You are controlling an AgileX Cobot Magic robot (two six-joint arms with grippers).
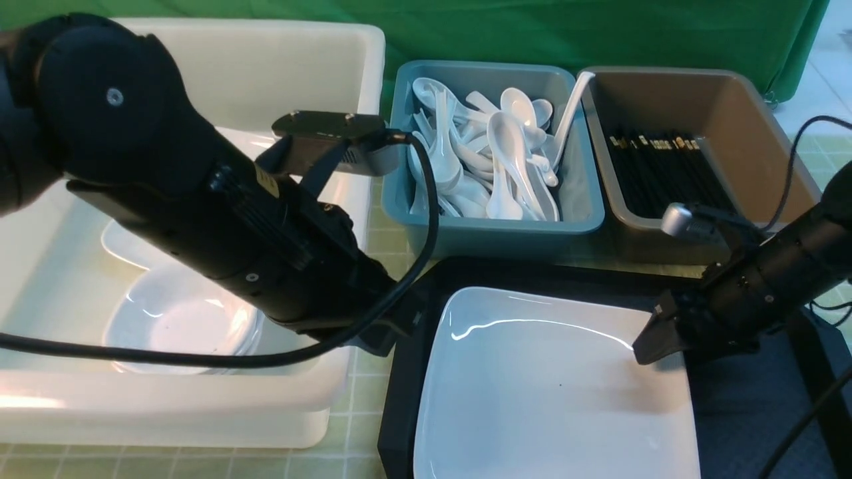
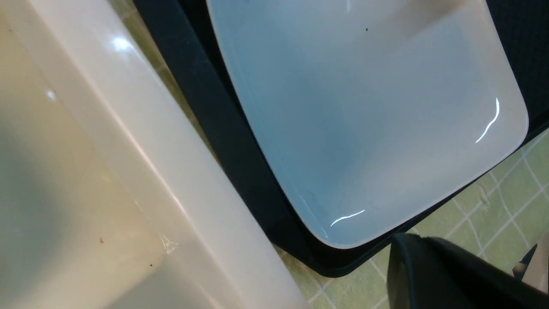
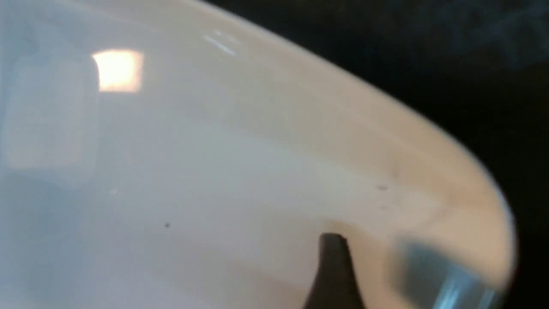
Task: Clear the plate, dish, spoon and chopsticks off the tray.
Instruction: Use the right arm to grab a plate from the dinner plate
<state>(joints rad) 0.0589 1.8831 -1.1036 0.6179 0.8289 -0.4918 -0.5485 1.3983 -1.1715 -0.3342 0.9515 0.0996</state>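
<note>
Tub (white) (image 1: 319,46): far left on bench (image 1: 363,399). Holds small white dishes (image 1: 180,319), loosely stacked. Looks like the drop spot for crockery, so the plate likely goes here.
Left end effector (image 1: 389,329): fingers pressed together, holding nothing. Hangs high over the gap between white tub and tray's far left corner. Judged parked close so it can steady or take the plate once it lifts.
Tray (image 1: 398,412): black, front centre, just beside white tub with a strip of bench between.
Plate (image 1: 546,386): big, white, lies flat on tray and covers most of what shows. Only task thing seen on tray. It is shallow with a low rim, so the edge is the only place to grab.
Teal tub (image 1: 586,219): behind tray, piled with white spoons (image 1: 506,153). Sorted by kind; task's own spoon can't be picked out.
Brown tub (image 1: 732,100): right of teal tub. Black chopsticks (image 1: 665,173) lie side by side, gold ends at the far end.
Right end effector (image 1: 655,346): at plate's far right rim, coming in low. One fingertip (image 3: 332,266) sits just inside the rim, the other is blurred. Can't tell if it is spread or pinching the rim. The low angle suits catching the thin edge.
Risk: glossy rim, likely to slip in a one-sided hold.
</note>
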